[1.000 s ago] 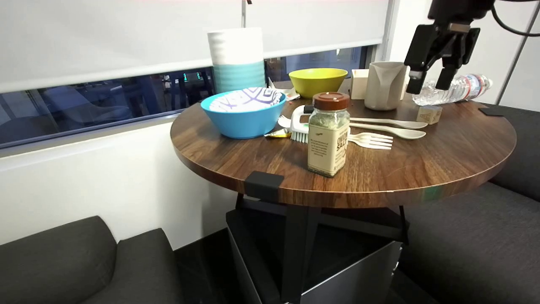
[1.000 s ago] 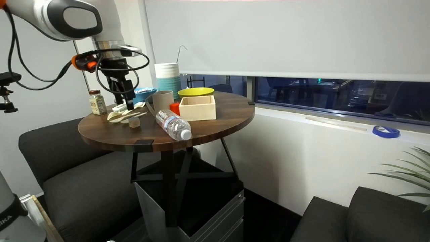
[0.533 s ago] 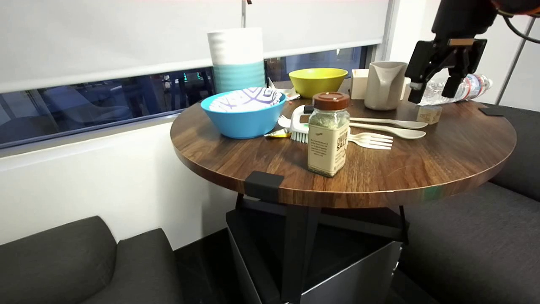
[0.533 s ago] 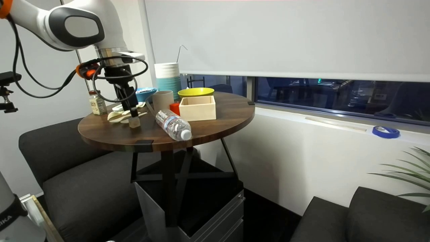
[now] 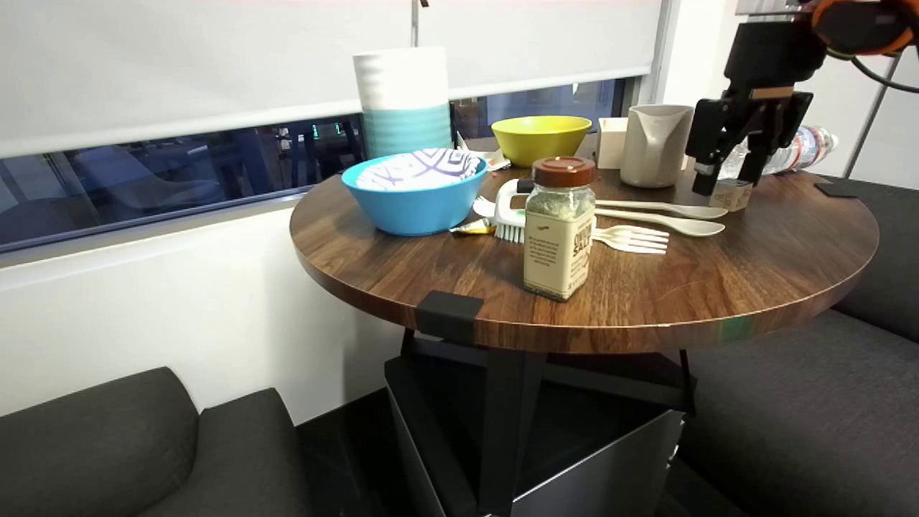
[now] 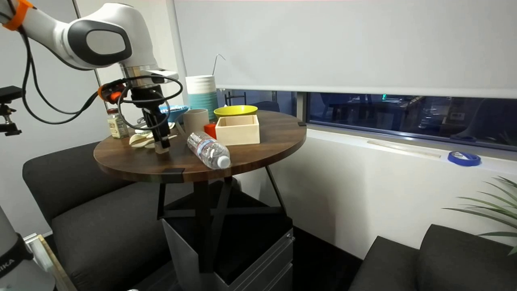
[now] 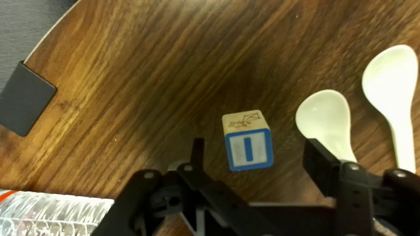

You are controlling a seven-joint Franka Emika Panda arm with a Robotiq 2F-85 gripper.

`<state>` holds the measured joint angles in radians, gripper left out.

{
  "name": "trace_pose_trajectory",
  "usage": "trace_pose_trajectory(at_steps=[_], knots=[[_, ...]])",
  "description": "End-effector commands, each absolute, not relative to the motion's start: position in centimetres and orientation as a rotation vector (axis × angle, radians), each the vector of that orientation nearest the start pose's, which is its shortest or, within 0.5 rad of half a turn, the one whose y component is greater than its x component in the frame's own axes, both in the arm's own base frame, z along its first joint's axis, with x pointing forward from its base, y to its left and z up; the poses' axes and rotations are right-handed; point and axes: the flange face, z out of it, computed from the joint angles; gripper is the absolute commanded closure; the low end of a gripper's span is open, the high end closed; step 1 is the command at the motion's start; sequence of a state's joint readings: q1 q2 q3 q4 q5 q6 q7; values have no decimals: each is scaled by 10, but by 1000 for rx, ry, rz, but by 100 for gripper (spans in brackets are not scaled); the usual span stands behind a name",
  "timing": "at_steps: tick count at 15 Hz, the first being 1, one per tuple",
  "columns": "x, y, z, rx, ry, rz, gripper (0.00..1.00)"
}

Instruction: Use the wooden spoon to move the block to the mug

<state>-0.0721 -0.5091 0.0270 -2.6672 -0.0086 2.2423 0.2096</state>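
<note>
A small wooden letter block (image 7: 249,149) with a blue-framed face sits on the table. It also shows in both exterior views (image 5: 731,197) (image 6: 160,150), partly behind my fingers. My gripper (image 7: 253,143) is open and empty, low over the block, one finger on each side of it with gaps. Two pale spoons, a nearer one (image 7: 325,113) and a farther one (image 7: 390,78), lie beside the block; I cannot tell which is the wooden spoon. My right finger overlaps the nearer spoon in the wrist view. The cream mug (image 5: 655,147) stands upright behind the spoons, and shows in an exterior view (image 6: 196,120).
A clear bottle (image 6: 208,149) lies on its side near the block and gripper. A wooden box (image 6: 238,135) and yellow bowl (image 5: 542,140) stand by the mug. A pale fork (image 5: 635,240), brush (image 5: 508,212), brown-lidded jar (image 5: 558,240) and blue bowl (image 5: 416,205) share the table.
My gripper has come down over the block, its fingers open throughout. The block, spoons and mug have not moved.
</note>
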Motion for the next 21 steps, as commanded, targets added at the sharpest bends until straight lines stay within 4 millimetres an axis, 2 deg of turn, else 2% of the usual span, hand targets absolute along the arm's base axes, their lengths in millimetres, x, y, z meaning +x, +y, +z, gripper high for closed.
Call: trace_pose_trajectory(at_steps=[1,6,7,10,14,19,21], knots=[[384,-19,400,-3161,376,-137,55],[382,-22,402,-3196,354,-142,89],[381,-22,405,-3200,346,-149,92],[379,-19,419,-3219,289,-192,92],[379,2,439,-3215,82,-261,92],[382,33,440,-3197,-196,-260,92],[382,39,436,-3193,-265,-247,92]])
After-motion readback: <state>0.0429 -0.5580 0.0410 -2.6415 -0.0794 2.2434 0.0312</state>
